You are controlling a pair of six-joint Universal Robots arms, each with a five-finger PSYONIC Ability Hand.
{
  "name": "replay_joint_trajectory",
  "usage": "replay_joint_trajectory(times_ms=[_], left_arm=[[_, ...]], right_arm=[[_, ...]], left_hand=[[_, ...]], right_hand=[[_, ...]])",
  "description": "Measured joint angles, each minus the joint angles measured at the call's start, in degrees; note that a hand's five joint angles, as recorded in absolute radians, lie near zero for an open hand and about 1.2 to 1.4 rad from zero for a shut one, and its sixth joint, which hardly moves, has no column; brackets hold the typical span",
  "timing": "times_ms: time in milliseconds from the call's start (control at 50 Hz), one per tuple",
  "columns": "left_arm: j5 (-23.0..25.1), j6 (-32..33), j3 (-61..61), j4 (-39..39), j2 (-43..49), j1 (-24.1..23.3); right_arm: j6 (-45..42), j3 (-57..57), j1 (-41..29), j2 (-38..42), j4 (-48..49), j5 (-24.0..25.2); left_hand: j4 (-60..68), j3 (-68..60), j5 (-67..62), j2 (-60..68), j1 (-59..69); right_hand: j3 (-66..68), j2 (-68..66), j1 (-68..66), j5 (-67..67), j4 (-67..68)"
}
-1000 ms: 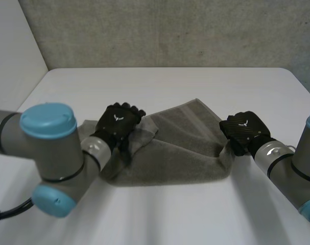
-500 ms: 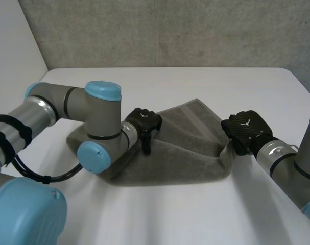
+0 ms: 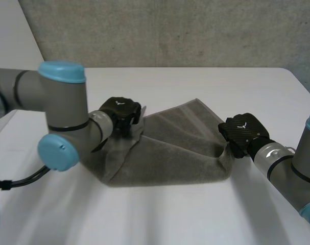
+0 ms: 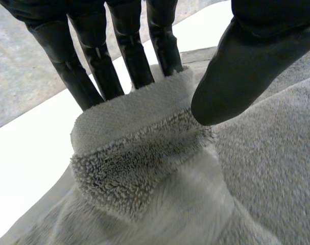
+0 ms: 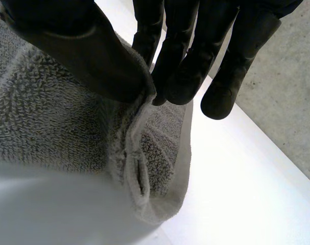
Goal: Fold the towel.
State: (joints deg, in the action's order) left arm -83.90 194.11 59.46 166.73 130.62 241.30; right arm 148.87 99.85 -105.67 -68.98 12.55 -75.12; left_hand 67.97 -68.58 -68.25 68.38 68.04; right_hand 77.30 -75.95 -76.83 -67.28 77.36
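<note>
Two robot hands on one grey towel (image 3: 170, 153), which lies part-folded and rumpled mid bench (image 3: 195, 219). Left robot hand (image 3: 121, 109) is at the towel's left end, on a raised bit of cloth. Its wrist view shows a thick rolled edge w/ straight fingers (image 4: 101, 71) behind it and the thumb (image 4: 246, 71) pressed on the front: a pinch, not a full wrap. Right robot hand (image 3: 242, 132) is at the right end. Its thumb (image 5: 88, 56) & fingertips are closed tight on the hem, w/ cloth hanging below in a small fold. The towel's far corner lies flat betw. the two hands. The near edge is a rounded, doubled fold resting on the bench.

Step, as I read it: 1st fold in progress. Both ends are gripped and the cloth is lifted a little at each hand, but not yet laid over. Left side is bunched more than the right.

Next move prob. calls for the left hand to draw its end out to the left while the right stays put, holding its end, so nothing twists. Edges should line up w/ the flat part before letting go.

Risks: the left pinch is shallow on a fat roll and could slip. The bunching there may leave a lumpy crease.
</note>
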Motion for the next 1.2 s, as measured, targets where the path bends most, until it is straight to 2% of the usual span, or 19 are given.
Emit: replay_joint_trajectory(times_ms=[280, 360, 480, 680, 900, 1000, 1020, 1060, 1100, 1160, 1200], left_arm=[[2.14, 4.2, 15.58, 7.35, -6.74, 4.66], [1.84, 5.63, 17.71, 8.54, -7.75, 5.28], [1.3, 6.37, 21.04, 9.14, -9.09, 6.55], [2.05, 7.38, 30.88, 9.21, -16.2, 12.68], [2.03, 16.96, 42.76, 13.64, -23.03, 21.04], [1.65, 19.38, 44.67, 16.95, -24.44, 23.04], [1.61, 19.48, 44.77, 17.25, -24.53, 23.14], [1.52, 19.65, 44.93, 18.42, -24.78, 23.35], [1.49, 19.59, 45.0, 19.34, -24.9, 23.25], [1.58, 19.33, 45.07, 20.1, -25.0, 22.29], [1.71, 19.13, 45.13, 20.36, -25.21, 21.1]], right_arm=[[0.02, 0.62, -0.15, -0.25, -0.05, 0.11], [-0.02, 0.73, -0.16, -0.39, -0.06, 0.14], [-0.06, 0.84, -0.15, -0.42, -0.07, 0.23], [-0.07, 0.96, -0.15, -0.42, -0.07, 0.37], [-0.04, 0.89, -0.15, -0.34, -0.07, 0.42], [-0.06, 0.87, -0.15, -0.3, -0.07, 0.42], [-0.06, 0.87, -0.15, -0.29, -0.07, 0.42], [-0.07, 0.87, -0.15, -0.25, -0.07, 0.42], [-0.07, 0.87, -0.15, -0.22, -0.07, 0.42], [-0.07, 0.88, -0.15, -0.17, -0.07, 0.42], [-0.07, 0.89, -0.15, -0.14, -0.07, 0.42]], left_hand=[[2.51, -2.41, -2.42, 2.24, 2.29], [17.13, -17.45, -16.26, 16.65, 13.93], [19.0, -19.57, -16.91, 17.45, 13.93], [19.0, -19.61, -16.91, 17.46, 13.93], [19.0, -19.73, -16.91, 17.45, 13.93], [19.0, -19.75, -16.88, 17.46, 13.93], [17.82, -17.75, -15.69, 15.61, 12.22], [-2.73, 1.27, 3.63, -3.85, -6.52], [-18.52, 17.58, 18.4, -18.12, -19.55], [-31.75, 32.08, 32.26, -31.7, -31.7], [-33.23, 34.18, 34.23, -33.67, -33.24]], right_hand=[[0.0, 0.0, 0.0, 0.0, 0.0], [0.0, 0.0, 0.0, 0.0, 0.0], [0.0, 0.0, 0.0, 0.0, 0.0], [0.0, 0.0, 0.0, 0.0, 0.0], [0.0, 0.0, 0.0, 0.0, 0.0], [0.0, 0.0, 0.0, 0.0, 0.0], [0.0, 0.0, 0.0, 0.0, 0.0], [0.0, 0.0, 0.0, 0.0, 0.0], [0.0, 0.0, 0.0, 0.0, 0.0], [0.0, 0.0, 0.0, 0.0, 0.0], [0.0, 0.0, 0.0, 0.0, 0.0]])
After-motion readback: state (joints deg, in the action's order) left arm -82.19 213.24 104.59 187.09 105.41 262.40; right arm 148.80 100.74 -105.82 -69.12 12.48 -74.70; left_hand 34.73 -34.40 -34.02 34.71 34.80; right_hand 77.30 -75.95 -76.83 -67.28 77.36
